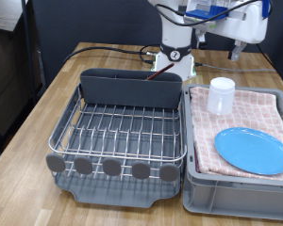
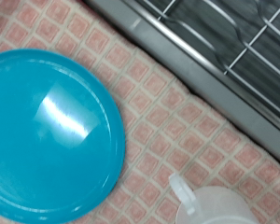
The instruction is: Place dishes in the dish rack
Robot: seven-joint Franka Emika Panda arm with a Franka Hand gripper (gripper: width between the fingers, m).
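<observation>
The bright-blue plate (image 1: 253, 151) lies flat on the pink checked cloth (image 1: 264, 111) in the grey bin, at the exterior view's right. The white cup (image 1: 222, 95) stands upright on the same cloth, beyond the plate. In the wrist view the plate (image 2: 47, 131) and the cup (image 2: 219, 207) lie below the camera, with the rack's edge (image 2: 215, 42) beside them. The silver wire dish rack (image 1: 123, 132) holds no plate or cup. A thin reddish-brown piece, perhaps the spoon (image 1: 158, 76), shows at its dark utensil box (image 1: 132, 89). My gripper (image 1: 237, 52) hangs high above the cup, holding nothing I can see.
The grey plastic bin (image 1: 238, 193) stands right against the rack's side. Round grey discs (image 1: 111, 168) line the rack's near edge. The robot's base (image 1: 175, 56) and black cables (image 1: 108, 49) sit behind the rack. The wooden table (image 1: 28, 141) extends to the exterior view's left.
</observation>
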